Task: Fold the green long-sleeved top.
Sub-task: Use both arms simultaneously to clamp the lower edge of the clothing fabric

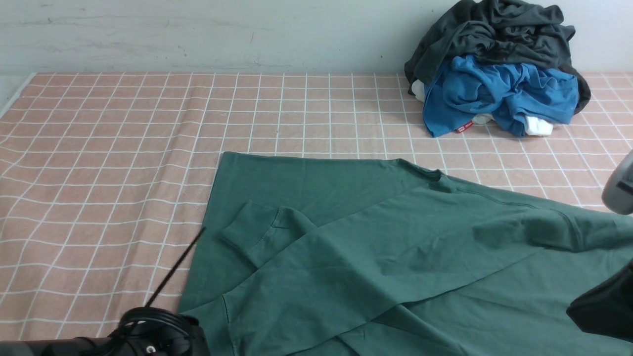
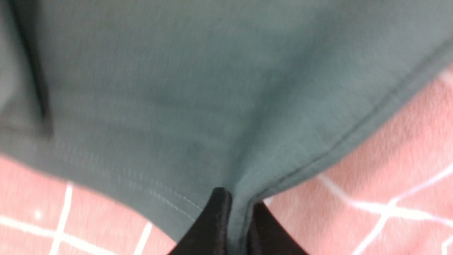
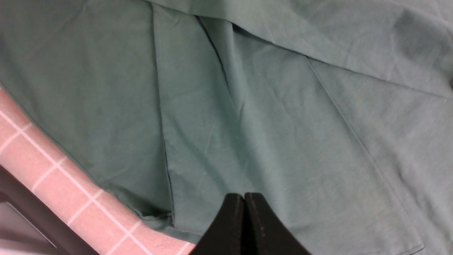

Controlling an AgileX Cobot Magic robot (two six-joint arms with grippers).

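The left fingers (image 2: 212, 226) pinch the near left corner of the green long-sleeved top (image 1: 376, 247), where a stitched edge and a seam meet, and a thin fold of fabric stands between them. The top lies spread on the pink checked cloth (image 1: 99, 148) of the surface. All the rest of the top lies to the right of this pinched corner and away from the robot, and its long axis runs from left to right. One sleeve is laid over the body, with its ribbed cuff (image 1: 252, 237) not far from the corner. The collar (image 1: 425, 173) end is toward the right, and the pile with the blue garment (image 1: 494, 89) lies beyond the far edge. The right fingers (image 3: 230, 223) are pressed together above the near right part of the top, with no fabric between them. I think the left arm is the nearer one for carrying the corner across the body.
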